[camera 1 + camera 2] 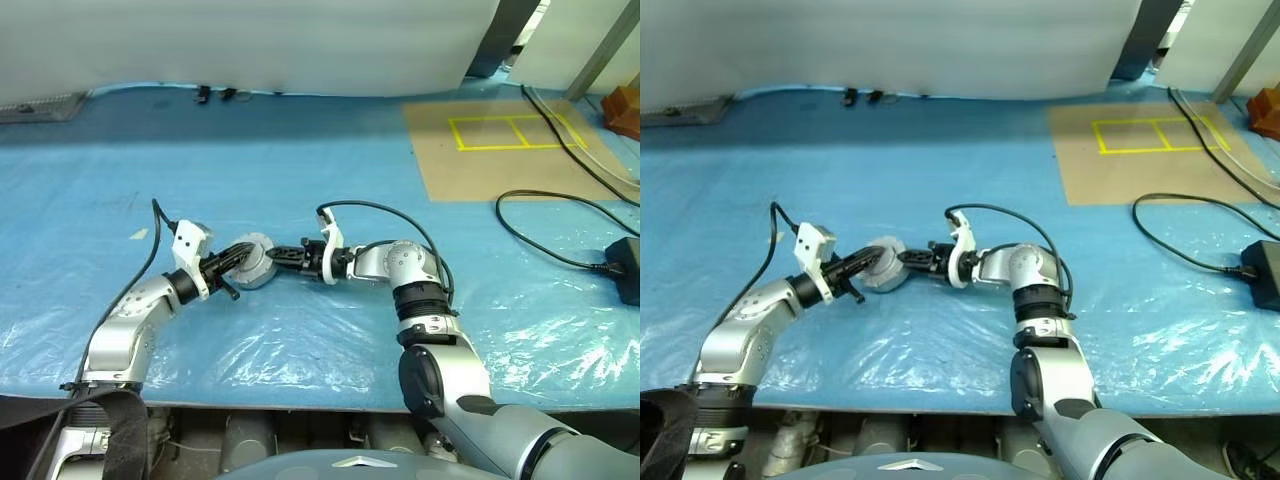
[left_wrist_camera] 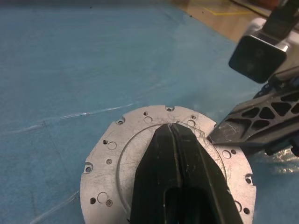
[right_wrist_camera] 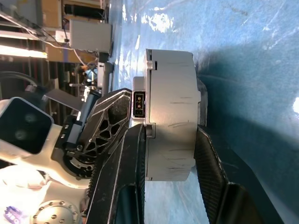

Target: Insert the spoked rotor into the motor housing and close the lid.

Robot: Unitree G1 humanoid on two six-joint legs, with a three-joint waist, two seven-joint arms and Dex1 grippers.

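Note:
The motor housing (image 1: 260,263), a short round silver puck, sits on the blue sheet at mid table. In the right wrist view the housing (image 3: 170,93) is seen from the side, clamped between the two black fingers of my right gripper (image 3: 170,132), which reaches in from the right (image 1: 281,257). A flat drilled silver plate, the lid (image 2: 105,161), lies on its top. My left gripper (image 2: 174,127) is shut, its joined tips resting on that plate, coming from the left (image 1: 240,256). A right finger (image 2: 252,126) touches the plate's rim. The spoked rotor is hidden.
A brown board (image 1: 500,150) with yellow taped squares lies at the far right. A black cable (image 1: 560,215) loops to a black adapter (image 1: 628,268) by the right edge. The table's front edge (image 1: 250,405) runs just below the arms.

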